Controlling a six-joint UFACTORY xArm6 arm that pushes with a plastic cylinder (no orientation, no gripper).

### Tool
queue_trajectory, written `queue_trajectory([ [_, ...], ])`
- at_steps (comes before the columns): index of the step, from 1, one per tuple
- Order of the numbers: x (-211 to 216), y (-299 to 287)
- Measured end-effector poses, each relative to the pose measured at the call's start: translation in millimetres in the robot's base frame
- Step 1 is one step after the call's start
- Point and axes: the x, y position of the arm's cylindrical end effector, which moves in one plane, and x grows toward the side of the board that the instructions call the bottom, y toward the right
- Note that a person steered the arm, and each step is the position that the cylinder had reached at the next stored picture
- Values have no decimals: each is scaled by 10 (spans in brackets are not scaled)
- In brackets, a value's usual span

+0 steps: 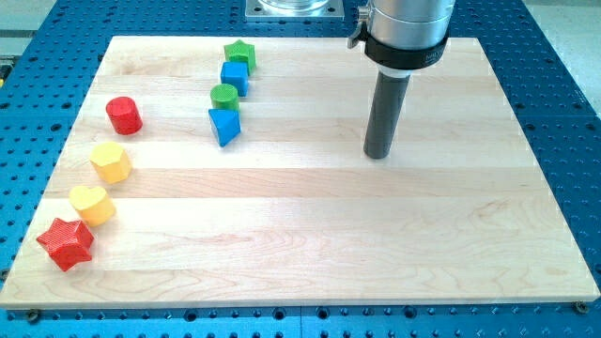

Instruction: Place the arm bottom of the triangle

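Blue triangle (pixel 224 126) looks light, rigid, easily nudged; no claw on me, nothing grasped. My tip (pixel 377 155) sits well right; I'd stop just below it.

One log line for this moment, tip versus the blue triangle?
tip: right of blue triangle, clear gap | target: below triangle, not reached | green cylinder: touching triangle's top

No words, labels, brand marks, numbers or signs can be read anywhere in the camera view: not on the pale wooden table (pixel 376 225), the small coloured plastic blocks, the dark rod, or the blue perforated surface around them.
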Motion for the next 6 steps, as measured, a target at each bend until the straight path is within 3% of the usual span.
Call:
queue_trajectory([
  [1, 0, -14],
  [2, 261, -406],
  [3, 192, -1014],
  [4, 558, -1205],
  [5, 383, -1304],
  [6, 424, -1847],
])
